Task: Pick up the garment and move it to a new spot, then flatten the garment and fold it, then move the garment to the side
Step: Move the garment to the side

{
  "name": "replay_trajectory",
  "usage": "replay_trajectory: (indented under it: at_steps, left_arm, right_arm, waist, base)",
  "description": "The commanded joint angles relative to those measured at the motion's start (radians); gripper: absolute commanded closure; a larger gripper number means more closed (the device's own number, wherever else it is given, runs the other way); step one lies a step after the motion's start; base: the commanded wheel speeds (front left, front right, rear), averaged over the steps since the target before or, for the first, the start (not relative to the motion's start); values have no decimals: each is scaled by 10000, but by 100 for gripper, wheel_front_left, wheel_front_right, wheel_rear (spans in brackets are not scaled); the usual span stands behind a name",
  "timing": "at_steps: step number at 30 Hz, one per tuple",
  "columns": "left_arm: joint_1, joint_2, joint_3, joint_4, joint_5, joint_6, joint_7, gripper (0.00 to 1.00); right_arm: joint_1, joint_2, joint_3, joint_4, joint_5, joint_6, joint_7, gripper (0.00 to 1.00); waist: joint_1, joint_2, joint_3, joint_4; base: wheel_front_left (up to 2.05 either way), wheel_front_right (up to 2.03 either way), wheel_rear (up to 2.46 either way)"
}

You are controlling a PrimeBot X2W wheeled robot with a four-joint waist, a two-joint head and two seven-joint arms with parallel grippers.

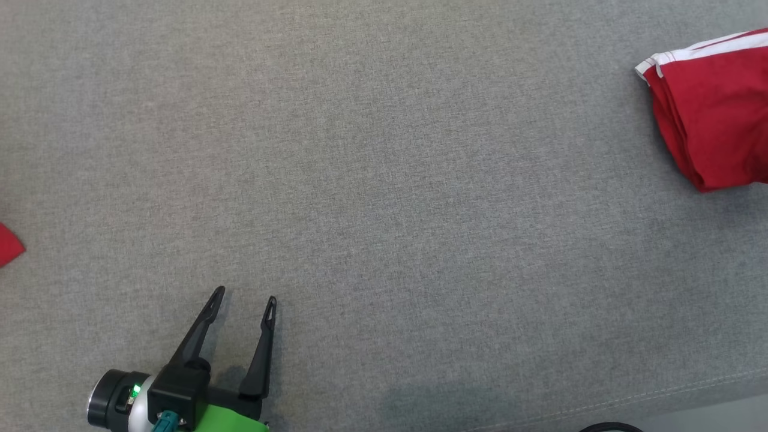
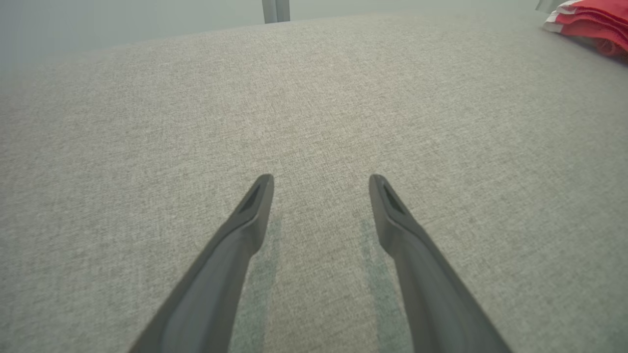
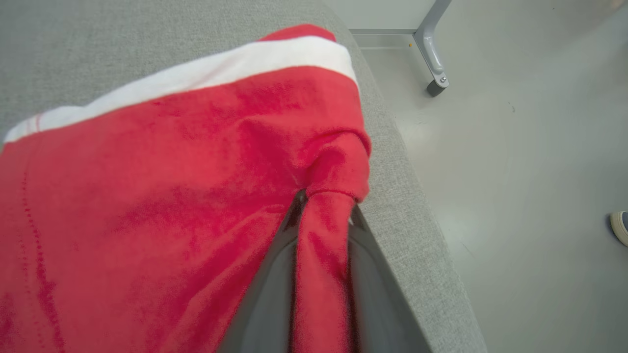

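The right gripper [image 3: 326, 205] was clamped on a fold of the red garment [image 3: 171, 171], which spread ahead of it at the edge of the grey cloth surface [image 3: 407, 196], with floor [image 3: 515, 171], a metal leg [image 3: 434, 44] and a shoe tip [image 3: 620, 228] beyond. The left gripper [image 1: 245, 295] stood spread and empty over that surface, well apart from the garment. Cloth hid the right gripper's tips, and a red scrap [image 1: 9, 245] off to the left gripper's left was cut off.

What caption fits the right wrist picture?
The right gripper pinches a fold of the red-and-white garment at the edge of the grey fabric surface.
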Motion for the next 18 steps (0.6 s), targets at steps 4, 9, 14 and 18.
replay_trajectory:
  at_steps: [4,9,14,18]
  left_arm:
    - [93,71,19,-76,-24,149,20,0]
    - [-170,18,48,-25,-110,186,-60,0]
    - [-519,-171,24,343,-323,144,-293,0]
    - [-685,-416,57,821,-562,190,-532,0]
  right_arm:
    - [-329,-47,11,496,-526,-4,-349,0]
    - [-694,-62,-25,600,-840,-4,-889,0]
    - [-799,-98,11,8,-717,-4,-1780,0]
    - [-94,-271,229,-980,-352,-4,-2615,0]
  waist:
    - [-1,0,117,-76]
    - [-1,0,84,-253]
    - [-1,0,-342,-275]
    - [-1,0,-1053,-103]
  base:
    - [0,0,0]
    - [0,0,0]
    - [0,0,0]
    - [0,0,0]
